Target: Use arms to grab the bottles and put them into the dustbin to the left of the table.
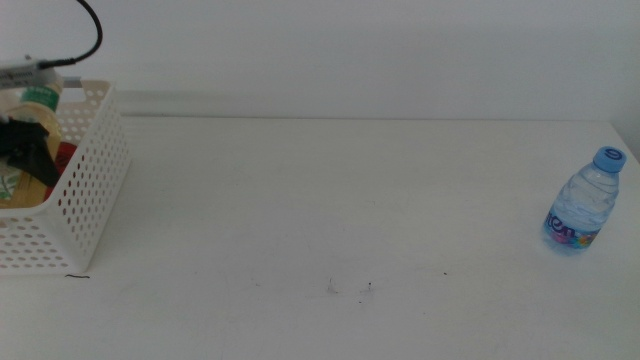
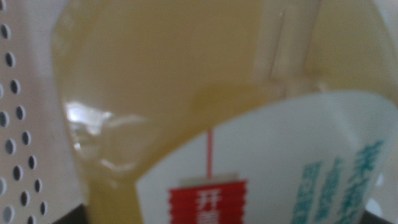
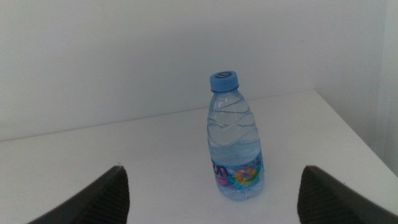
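The white bench (image 1: 330, 200) fills nearly all of my middle view, bare apart from a few dark specks low in the centre. At the far left edge sits the perforated white dustbin (image 1: 85, 180), and my left end effector (image 1: 28, 150) hangs inside it, dark against the yellow tea bottle (image 1: 35, 110) with its green label; a red can (image 1: 65, 153) shows just behind the dustbin wall. From the left wrist view I see only the dustbin wall at the left and the tea bottle's amber body (image 2: 161, 68) and its label pressed right up to the lens, so I cannot tell whether those jaws are clamped on the bottle or parted from it. At the right edge of the middle view the small clear water bottle (image 1: 580, 205) with its blue cap stands upright, alone and well apart from the dustbin. My right end effector (image 3: 211, 196) is well above the bench, facing the water bottle (image 3: 235, 146) from some way back, jaws partly open but not yet around it. I judge the risk is a tip-over: the bottle is light and near the bench edge, so an off-centre approach could knock it off.
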